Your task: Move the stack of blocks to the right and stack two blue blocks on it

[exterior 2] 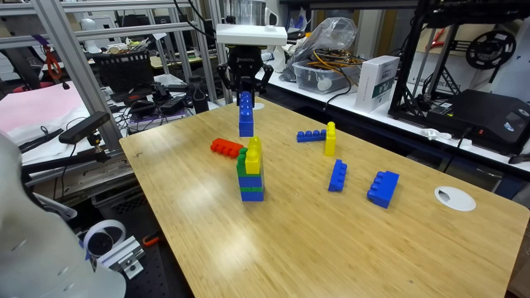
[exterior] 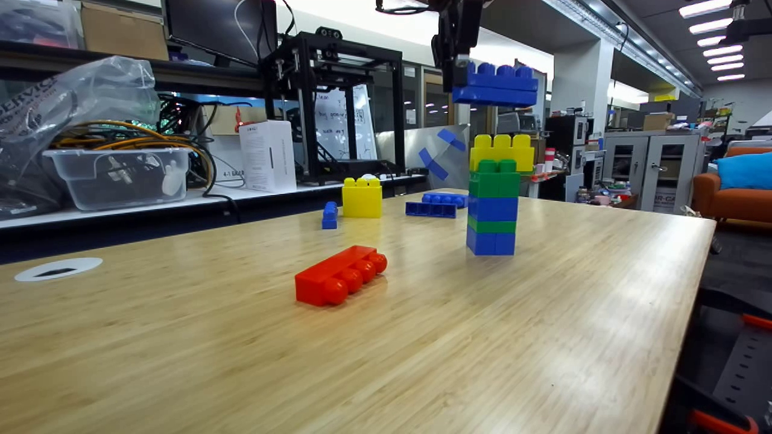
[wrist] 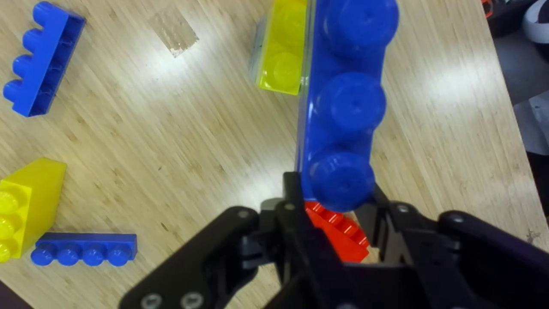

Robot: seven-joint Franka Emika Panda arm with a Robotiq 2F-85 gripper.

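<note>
My gripper is shut on one end of a long blue studded block, held level in the air; in the wrist view the jaws pinch the near end of this block. The stack of blocks stands upright on the table, blue lowest, green and blue between, green and yellow on top. In an exterior view the held block hangs above the stack, apart from it. In the wrist view the stack's yellow top shows left of the held block, partly hidden by it.
More blue blocks lie on the table: one by the lone yellow brick, two others farther along. A red brick lies on its side, below the gripper in the wrist view. The table edge is near.
</note>
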